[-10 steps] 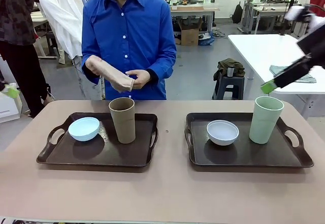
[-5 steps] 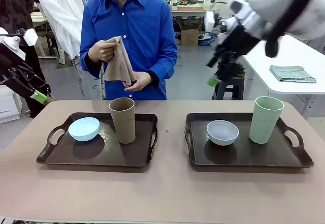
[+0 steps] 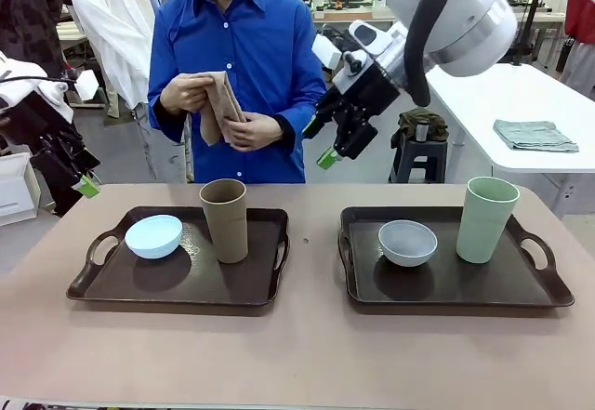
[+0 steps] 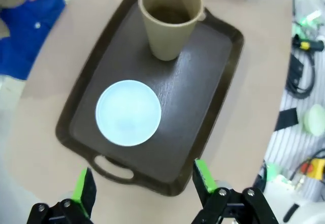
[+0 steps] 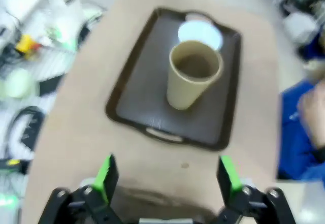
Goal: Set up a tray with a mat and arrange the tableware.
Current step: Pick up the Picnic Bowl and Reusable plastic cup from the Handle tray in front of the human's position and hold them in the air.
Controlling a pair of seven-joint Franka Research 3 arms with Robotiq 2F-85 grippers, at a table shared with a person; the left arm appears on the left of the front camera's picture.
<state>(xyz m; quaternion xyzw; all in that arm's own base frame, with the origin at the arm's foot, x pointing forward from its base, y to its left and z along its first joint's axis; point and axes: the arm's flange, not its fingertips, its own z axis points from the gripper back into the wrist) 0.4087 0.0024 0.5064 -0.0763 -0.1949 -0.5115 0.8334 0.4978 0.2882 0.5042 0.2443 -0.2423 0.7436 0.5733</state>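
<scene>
Two dark trays lie on the table. The left tray (image 3: 167,282) carries a pale blue bowl (image 3: 153,235) and a brown cup (image 3: 225,219). The right tray (image 3: 446,282) carries a white bowl (image 3: 407,242) and a pale green cup (image 3: 487,218). Across the table a person holds a folded tan mat (image 3: 221,103) in both hands at chest height. My left gripper (image 3: 79,176) hovers open beyond the left tray's outer end. Its wrist view looks down on the blue bowl (image 4: 128,113), the brown cup (image 4: 170,18) and the tray (image 4: 203,107), framed by open fingers (image 4: 85,191). My right gripper (image 3: 322,142) hangs open high over the far middle; below it show the brown cup (image 5: 194,74) and blue bowl (image 5: 199,33).
The bare tan tabletop (image 3: 307,354) runs along the near side and between the trays. A second person in white (image 3: 112,29) stands behind at the left. A white table (image 3: 502,94) with a folded cloth stands at the back right.
My right arm has swung from the far right across to the middle, high above the table. My left gripper has sunk slightly at the left edge. The person has gathered the mat up in both hands.
</scene>
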